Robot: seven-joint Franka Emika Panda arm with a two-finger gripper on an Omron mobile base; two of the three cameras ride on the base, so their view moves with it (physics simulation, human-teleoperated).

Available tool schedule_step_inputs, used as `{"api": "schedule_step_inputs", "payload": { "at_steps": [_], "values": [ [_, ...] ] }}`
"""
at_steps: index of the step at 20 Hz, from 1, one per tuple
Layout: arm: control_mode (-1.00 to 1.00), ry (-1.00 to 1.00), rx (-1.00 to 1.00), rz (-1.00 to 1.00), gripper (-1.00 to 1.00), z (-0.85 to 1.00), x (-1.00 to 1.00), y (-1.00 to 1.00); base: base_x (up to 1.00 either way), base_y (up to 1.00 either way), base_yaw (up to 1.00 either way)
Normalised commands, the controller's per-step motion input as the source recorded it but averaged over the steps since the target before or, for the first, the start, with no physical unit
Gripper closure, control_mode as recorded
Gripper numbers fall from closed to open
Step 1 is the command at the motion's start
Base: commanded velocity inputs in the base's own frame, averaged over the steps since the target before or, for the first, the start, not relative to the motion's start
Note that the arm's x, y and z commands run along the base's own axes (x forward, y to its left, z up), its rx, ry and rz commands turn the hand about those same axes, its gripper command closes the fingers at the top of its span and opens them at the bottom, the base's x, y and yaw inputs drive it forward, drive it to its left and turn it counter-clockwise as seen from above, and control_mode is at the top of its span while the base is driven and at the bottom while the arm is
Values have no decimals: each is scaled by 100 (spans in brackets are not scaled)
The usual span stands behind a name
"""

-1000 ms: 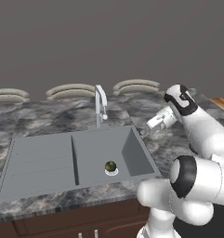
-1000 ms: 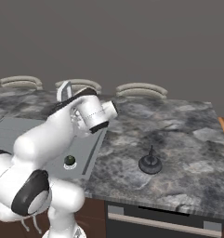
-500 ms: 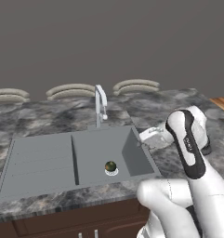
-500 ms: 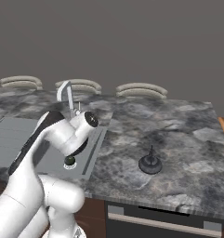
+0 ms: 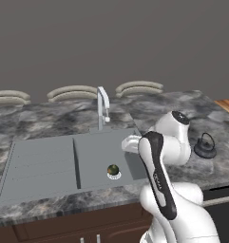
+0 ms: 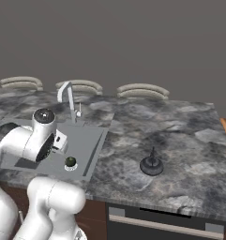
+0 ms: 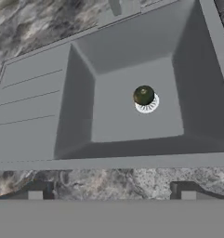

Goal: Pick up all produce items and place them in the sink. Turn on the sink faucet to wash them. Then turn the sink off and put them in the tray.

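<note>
Resting on the drain of the sink [image 7: 132,69], the fruit [image 7: 143,95] lies below the claw [image 7: 111,195] (fingers spread wide apart).

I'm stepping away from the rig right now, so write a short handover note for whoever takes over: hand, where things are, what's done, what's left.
Hand: open and empty, poised over the near edge of the sink, looking down into the basin.
Produce item: small, round and dark green, lying in the basin on the white drain.
Faucet: behind the basin; no water visible.
Kettle: on the counter to the right of the sink, not part of the job.
Done: produce is in the sink.
Left: whether it has been washed can't be told from here. If it has, with the faucet off, pick up the produce and put it in the tray.
</note>
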Motion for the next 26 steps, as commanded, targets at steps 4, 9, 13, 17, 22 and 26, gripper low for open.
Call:
{"api": "schedule_step_inputs", "payload": {
  "at_steps": [4, 9, 13, 17, 22, 26],
  "values": [
    [-100, 5, -31, -28, -100, 0, 0, 44, 0, 0, 0],
    [-100, 1, -22, -14, -100, -17, 0, 12, 0, 0, 0],
    [-100, 5, -11, -6, -100, -23, 14, -5, 0, 0, 0],
    [-100, 12, -6, -4, -100, -23, 27, -6, 0, 0, 0],
    [-100, 9, -8, 0, -100, -30, 30, 1, 0, 0, 0],
    [-100, 11, -7, -1, -100, -29, 38, 5, 0, 0, 0]
  ]
}}
